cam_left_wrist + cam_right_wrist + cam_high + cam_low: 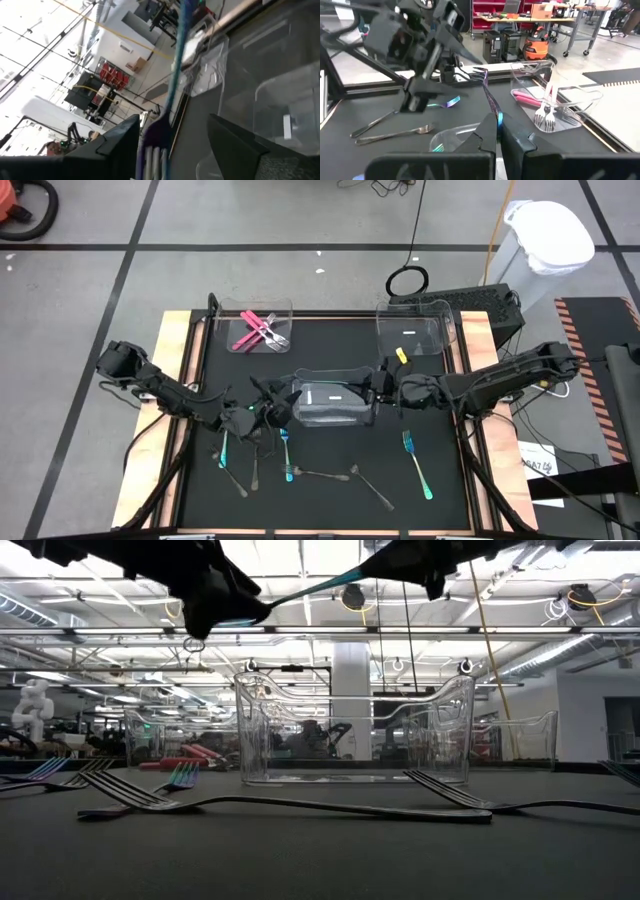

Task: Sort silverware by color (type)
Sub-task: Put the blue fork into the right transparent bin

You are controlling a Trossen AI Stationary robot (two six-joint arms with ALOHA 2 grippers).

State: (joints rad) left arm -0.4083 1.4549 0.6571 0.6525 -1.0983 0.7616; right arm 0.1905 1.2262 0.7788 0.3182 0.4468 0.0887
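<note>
An iridescent blue-teal fork (pixel 310 585) hangs in the air above the middle clear bin (pixel 330 402). My right gripper (pixel 497 125) comes from the table's right and is shut on the fork. My left gripper (pixel 172 120) comes from the left and stands open. The fork's tines (pixel 150 152) lie between its fingers, closer to one of them. Two pink forks (pixel 258 330) lie in the far-left bin. Several teal and grey pieces (pixel 286 450) lie flat on the black mat near the front edge. My right gripper pinches the fork's handle (pixel 495 114) near its free end between the two shut fingers. It comes level from the table's right, and the fork runs on ahead in line with the fingers. The fork is lifted clear, slanting over the middle bin. My left gripper's fingers (pixel 117 140) flank the tines; whether one touches them I cannot tell.
A clear bin (pixel 412 330) stands at the far right. A teal fork (pixel 417 463) lies near the front right and grey pieces (pixel 370 485) at the front centre. Wooden rails border the mat on both sides.
</note>
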